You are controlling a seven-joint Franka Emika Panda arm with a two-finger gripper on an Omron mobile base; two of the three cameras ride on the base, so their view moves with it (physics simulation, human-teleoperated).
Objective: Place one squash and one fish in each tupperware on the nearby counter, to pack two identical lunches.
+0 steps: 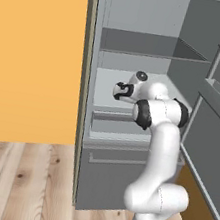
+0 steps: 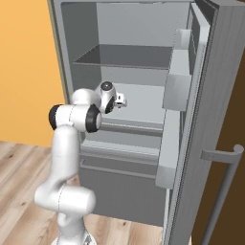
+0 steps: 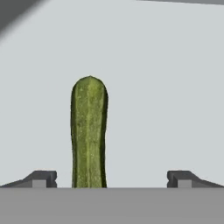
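Open gripper (image 3: 112, 178) straddles green squash (image 3: 89, 131) (fridge shelf (image 3: 175, 87), apparently).

Open grey fridge (image 1: 138, 46) with bare shelves (image 2: 124, 57), orange wall (image 1: 35, 54) beside, pale wooden floor (image 1: 18, 183) below.

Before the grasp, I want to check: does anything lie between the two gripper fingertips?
Yes: in the hand view the slim dark green squash lies lengthwise between the open gripper's fingertips.

Arm (image 1: 160, 140) fwd, end effector (image 3: 111, 178) wide open
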